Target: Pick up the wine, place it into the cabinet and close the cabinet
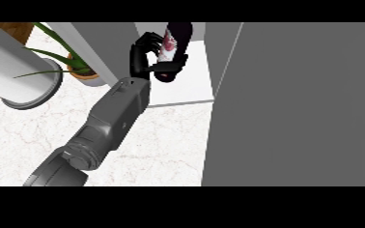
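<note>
Left hand (145, 58): my fingers curl round the wine (171, 46).
Wine: likely glass, heavy, slick; mid-body grip suits.

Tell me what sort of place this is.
Likely a home kitchen: a marble-look counter, a grey cabinet with its door open, a potted plant, and wine in the left hand.

Left hand (143, 60) (fingers curled) grips wine (171, 46) inside cabinet (285, 101).
</note>
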Robot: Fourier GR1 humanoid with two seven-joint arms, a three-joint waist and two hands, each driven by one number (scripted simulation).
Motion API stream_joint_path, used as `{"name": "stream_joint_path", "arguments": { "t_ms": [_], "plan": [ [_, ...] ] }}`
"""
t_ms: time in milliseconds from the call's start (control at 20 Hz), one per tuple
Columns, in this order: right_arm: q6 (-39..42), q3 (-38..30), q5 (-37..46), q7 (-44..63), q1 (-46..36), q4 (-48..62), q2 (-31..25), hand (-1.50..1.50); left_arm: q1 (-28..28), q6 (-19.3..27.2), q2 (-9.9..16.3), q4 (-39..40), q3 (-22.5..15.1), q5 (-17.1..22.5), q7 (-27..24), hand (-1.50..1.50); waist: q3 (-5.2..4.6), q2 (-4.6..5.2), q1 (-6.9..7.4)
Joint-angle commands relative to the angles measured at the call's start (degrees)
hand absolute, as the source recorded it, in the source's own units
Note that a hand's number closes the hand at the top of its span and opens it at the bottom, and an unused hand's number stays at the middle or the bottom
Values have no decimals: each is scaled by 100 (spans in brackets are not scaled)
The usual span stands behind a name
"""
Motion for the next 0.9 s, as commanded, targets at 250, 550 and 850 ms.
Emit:
{"name": "stream_joint_path", "arguments": {
  "t_ms": [250, 550, 850],
  "plan": [
    [-49, 215, -94, 149, -50, -258, 88, -150, 343, -766, -137, -160, 516, 484, -50, 150, -20, 18, -82],
    [-38, 183, -155, -26, -99, -34, 183, -150, 744, -1164, -139, -147, 631, 703, -65, 150, -21, 50, -242],
    [5, 241, -186, -14, 10, -155, 203, -150, 986, -1419, -140, -251, 602, 852, -280, 150, -21, 31, -371]
  ]
}}
